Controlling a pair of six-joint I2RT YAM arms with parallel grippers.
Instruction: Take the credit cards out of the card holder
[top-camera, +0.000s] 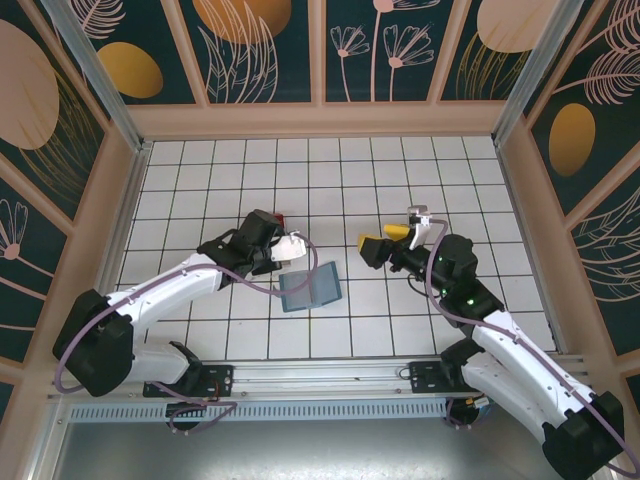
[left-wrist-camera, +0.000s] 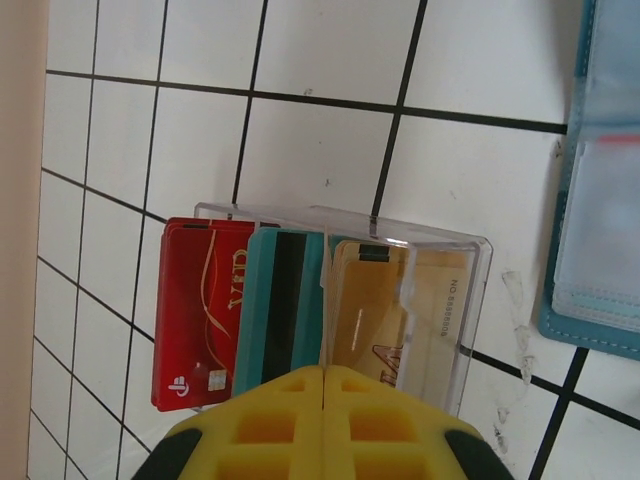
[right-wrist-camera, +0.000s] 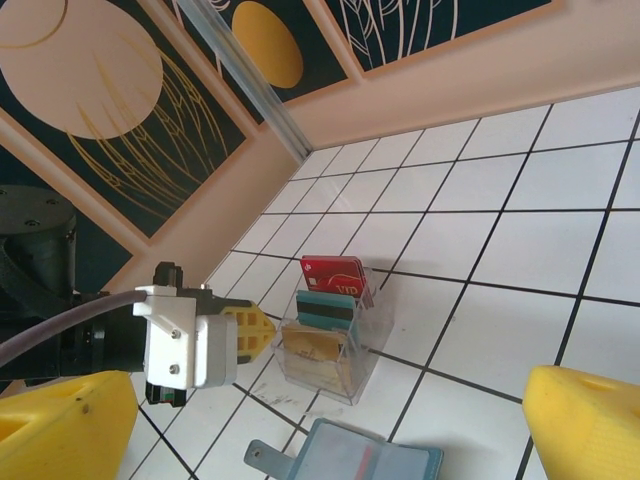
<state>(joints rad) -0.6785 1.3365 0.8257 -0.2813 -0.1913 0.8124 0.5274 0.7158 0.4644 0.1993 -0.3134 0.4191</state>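
Evidently for sorting, the credit cards (left-wrist-camera: 285, 310) stand slotted in a clear rack (left-wrist-camera: 455, 300) near the middle of the table (top-camera: 400, 170). My left gripper (left-wrist-camera: 325, 385) hovers there, pinched closed. My right gripper (top-camera: 386, 240) gapes, and the card holder (top-camera: 310, 288) lies toward the near edge.

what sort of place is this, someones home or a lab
Probably a lab robot cell, not a home: a white gridded table boxed in by leaf-patterned wall panels, with left arm and right arm mounted on a metal rail.

White arm shells (top-camera: 168, 286) with black joints, purple-grey cables (top-camera: 60, 372) — yellow grid-moulded fingers (left-wrist-camera: 270, 430), green lights (top-camera: 462, 297) on right arm (top-camera: 520, 360)
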